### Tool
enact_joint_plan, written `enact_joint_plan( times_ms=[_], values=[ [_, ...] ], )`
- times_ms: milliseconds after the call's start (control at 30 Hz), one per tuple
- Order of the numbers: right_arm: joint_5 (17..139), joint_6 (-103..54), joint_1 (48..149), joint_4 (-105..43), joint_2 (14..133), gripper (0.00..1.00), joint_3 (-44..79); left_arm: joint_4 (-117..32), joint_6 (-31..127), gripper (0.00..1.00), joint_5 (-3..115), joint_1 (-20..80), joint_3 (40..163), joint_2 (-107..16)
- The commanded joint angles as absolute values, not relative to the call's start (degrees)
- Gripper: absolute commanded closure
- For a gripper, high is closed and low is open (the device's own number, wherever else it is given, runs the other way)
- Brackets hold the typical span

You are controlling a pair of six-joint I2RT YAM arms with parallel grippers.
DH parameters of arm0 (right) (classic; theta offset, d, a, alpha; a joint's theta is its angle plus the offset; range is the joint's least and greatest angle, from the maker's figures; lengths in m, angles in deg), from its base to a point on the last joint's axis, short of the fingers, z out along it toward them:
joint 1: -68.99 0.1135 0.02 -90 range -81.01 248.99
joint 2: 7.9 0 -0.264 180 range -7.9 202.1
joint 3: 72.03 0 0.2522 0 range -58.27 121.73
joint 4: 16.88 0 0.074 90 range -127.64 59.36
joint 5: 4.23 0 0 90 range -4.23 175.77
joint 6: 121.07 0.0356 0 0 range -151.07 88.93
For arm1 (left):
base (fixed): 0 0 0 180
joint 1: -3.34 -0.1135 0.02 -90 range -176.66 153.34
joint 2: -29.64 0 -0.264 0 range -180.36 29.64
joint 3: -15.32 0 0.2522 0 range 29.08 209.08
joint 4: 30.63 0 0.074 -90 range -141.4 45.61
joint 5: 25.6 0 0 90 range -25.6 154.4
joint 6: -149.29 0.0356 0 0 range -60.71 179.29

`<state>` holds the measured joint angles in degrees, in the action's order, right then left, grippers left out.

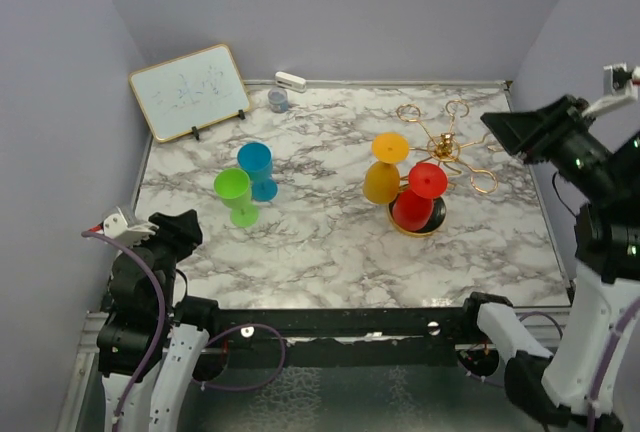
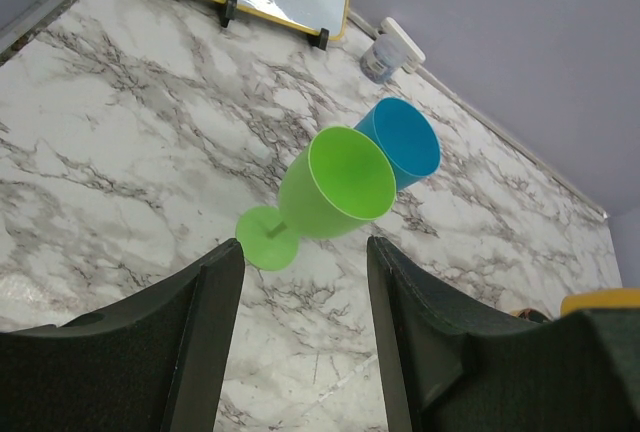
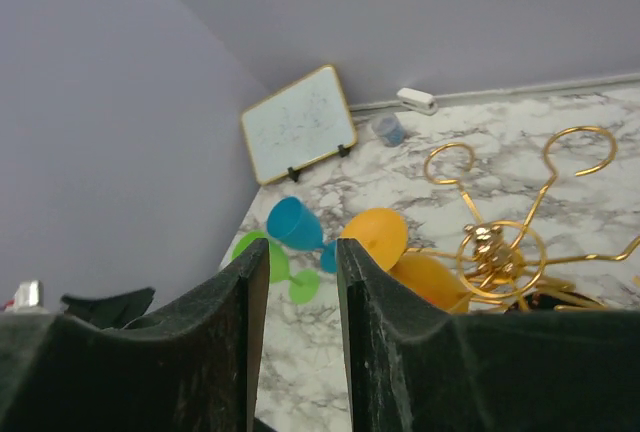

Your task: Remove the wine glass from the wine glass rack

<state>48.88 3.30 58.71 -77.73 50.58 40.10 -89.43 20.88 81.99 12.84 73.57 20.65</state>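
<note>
Orange glass (image 1: 382, 182) and red glass (image 1: 415, 207) hang inverted on rack (image 1: 447, 145).

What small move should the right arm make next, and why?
Probably lower the right pincer toward the red glass: it hangs inverted on the wine glass rack beside the orange glass, and the pincer is empty, clear of both.
</note>
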Motion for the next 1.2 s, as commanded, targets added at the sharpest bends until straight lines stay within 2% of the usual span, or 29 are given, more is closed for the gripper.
enact_joint_plan(
  times_ms=[0,133,433,833,1167],
  values=[
    [39.6,6.3,58.7,-80.1,41.9,0.65,33.2,-87.9,21.8,0.45,81.2,13.2,73.2,21.1],
    [34.3,7.4,59.7,-82.7,35.6,0.61,24.7,-87.9,21.8,0.45,81.3,13.5,73.1,21.4],
    [37.8,12.8,60.1,-81.8,24.0,0.57,5.6,-87.9,21.8,0.45,81.3,13.8,73.1,21.6],
    [52.7,10.7,60.1,-82.8,23.0,0.57,1.8,-87.9,21.7,0.46,81.4,13.8,73.2,21.4],
    [50.6,9.9,60.1,-76.1,26.3,0.58,-0.3,-88.0,21.7,0.46,81.4,13.8,73.2,21.0]
  ],
)
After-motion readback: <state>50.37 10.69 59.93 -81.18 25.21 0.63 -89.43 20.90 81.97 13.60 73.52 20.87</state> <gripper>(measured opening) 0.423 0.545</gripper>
